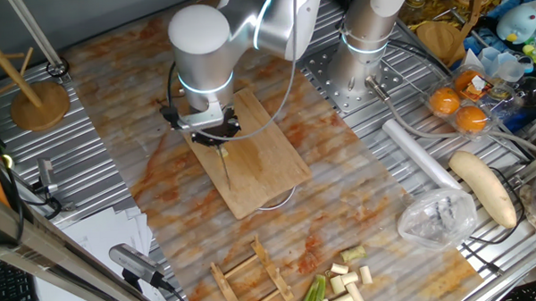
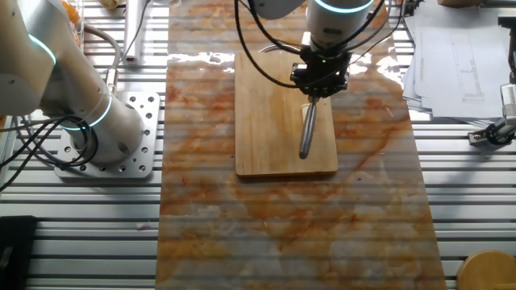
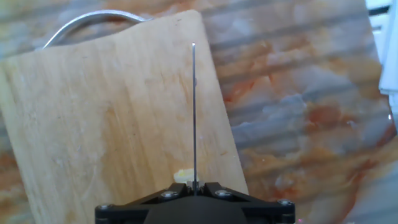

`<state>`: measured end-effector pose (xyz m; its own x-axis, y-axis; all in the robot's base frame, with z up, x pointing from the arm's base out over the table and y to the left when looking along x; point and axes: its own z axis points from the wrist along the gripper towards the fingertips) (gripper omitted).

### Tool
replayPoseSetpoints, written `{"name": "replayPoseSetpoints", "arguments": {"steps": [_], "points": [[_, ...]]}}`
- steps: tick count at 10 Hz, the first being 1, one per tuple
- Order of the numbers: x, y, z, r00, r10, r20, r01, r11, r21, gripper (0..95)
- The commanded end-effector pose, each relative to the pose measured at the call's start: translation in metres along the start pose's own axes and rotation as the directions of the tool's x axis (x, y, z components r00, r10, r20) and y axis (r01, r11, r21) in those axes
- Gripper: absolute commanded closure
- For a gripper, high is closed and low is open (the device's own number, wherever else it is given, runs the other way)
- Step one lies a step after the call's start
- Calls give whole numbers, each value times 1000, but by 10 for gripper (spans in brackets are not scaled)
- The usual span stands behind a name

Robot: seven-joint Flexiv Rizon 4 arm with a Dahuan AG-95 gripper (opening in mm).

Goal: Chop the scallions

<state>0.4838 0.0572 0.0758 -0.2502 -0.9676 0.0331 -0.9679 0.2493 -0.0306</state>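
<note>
The scallions (image 1: pixel 346 279), short pale and light green stalk pieces, lie in a heap at the table's near edge, well away from the wooden cutting board (image 1: pixel 266 159). My gripper (image 1: pixel 215 133) hangs over the board, shut on a knife (image 1: pixel 226 166) whose blade points along the board. From the other side, the gripper (image 2: pixel 320 80) holds the knife (image 2: pixel 307 129) over the board (image 2: pixel 274 121). In the hand view the knife (image 3: pixel 193 112) shows edge-on as a thin line from the gripper (image 3: pixel 195 185). A small pale yellowish bit (image 3: pixel 183 176) lies on the board (image 3: pixel 106 124) beside the blade.
A long white radish (image 1: pixel 484 186), a clear plastic bag (image 1: pixel 436 218), a white roll (image 1: pixel 417 154) and oranges (image 1: pixel 459 108) lie at the right. A wooden rack (image 1: pixel 250 276) sits by the scallions. A second arm's base (image 1: pixel 371 40) stands behind the board.
</note>
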Motion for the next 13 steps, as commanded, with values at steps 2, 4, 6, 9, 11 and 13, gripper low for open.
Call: {"name": "replayPoseSetpoints", "arguments": {"steps": [2,4,6,9,11,13], "points": [[0,0,0,932,-362,-11,362,932,28,950],[2,0,-1,910,-413,-27,414,910,37,950],[5,3,1,901,-432,-46,434,900,45,950],[7,5,2,893,-446,-67,449,892,45,950],[7,4,3,889,-448,-92,453,890,51,950],[10,3,6,891,-443,-96,450,891,57,950]]}}
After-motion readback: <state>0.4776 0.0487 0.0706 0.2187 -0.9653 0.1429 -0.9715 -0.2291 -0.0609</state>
